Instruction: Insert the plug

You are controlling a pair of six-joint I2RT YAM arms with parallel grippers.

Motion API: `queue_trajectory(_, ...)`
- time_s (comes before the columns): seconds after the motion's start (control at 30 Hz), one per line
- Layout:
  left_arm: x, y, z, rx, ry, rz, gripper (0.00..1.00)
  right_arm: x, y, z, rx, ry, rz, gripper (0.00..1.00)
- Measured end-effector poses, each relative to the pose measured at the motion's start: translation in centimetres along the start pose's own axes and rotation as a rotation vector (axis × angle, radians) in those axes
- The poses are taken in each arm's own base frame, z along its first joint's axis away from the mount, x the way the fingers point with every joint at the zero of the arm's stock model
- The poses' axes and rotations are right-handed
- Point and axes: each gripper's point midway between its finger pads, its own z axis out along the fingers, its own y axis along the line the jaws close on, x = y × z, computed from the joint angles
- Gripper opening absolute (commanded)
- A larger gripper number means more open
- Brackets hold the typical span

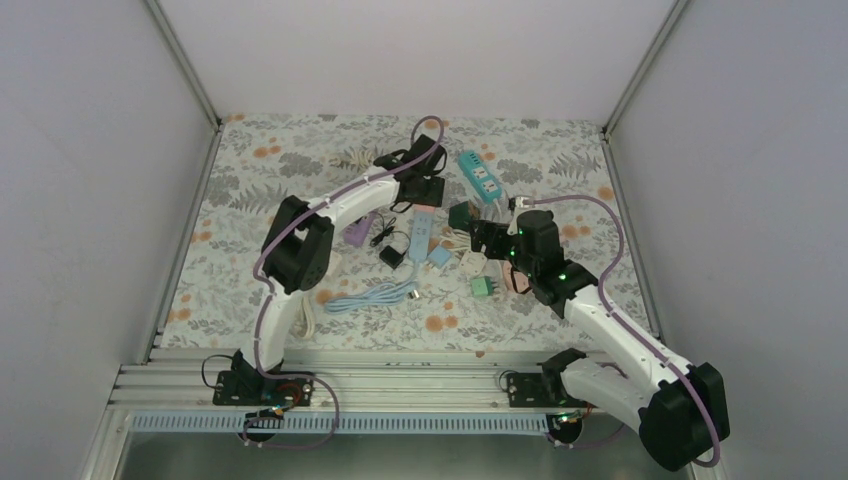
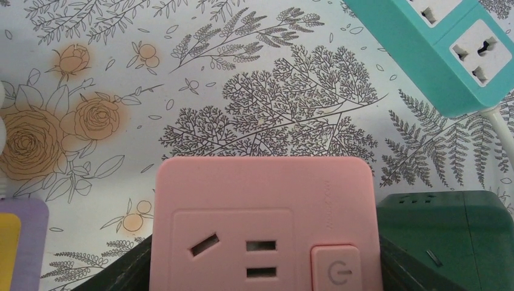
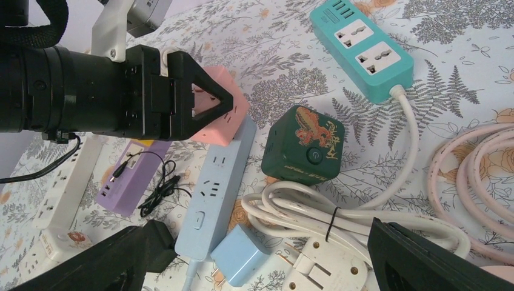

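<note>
Jaws: left gripper (image 3: pixel 219 110) pinching one pink socket (image 2: pixel 263 218), right gripper (image 3: pixel 273 257) spread, I see one green cube (image 2: pixel 442 236) just beside it (bare cloth (image 2: pixel 273 79) beyond).

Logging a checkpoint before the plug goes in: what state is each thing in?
left gripper: shut on pink socket block
pink socket block: held, socket empty
right gripper: open, holding nothing
white plug: unplugged, cord bundled with a tie
teal power strip: outlets empty
green cube socket: nothing plugged in

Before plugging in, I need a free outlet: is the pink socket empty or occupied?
Empty: the pink socket has bare slots, nothing inserted.
</note>
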Motion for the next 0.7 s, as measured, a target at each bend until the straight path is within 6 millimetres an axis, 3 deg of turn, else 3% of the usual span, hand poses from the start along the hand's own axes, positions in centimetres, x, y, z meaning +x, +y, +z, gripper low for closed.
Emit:
queue_trajectory(0.47,0.7,-0.1,-0.4,0.016,-0.054,0.013,0.53,0.0,-0.3,0.0,0.018,-0.007,-0.004,0.93)
queue_trajectory(0.7,1.1,-0.6,-0.8,0.01,0.013,0.01,0.53,0.2,-0.5,0.1,0.021,0.0,-0.004,0.93)
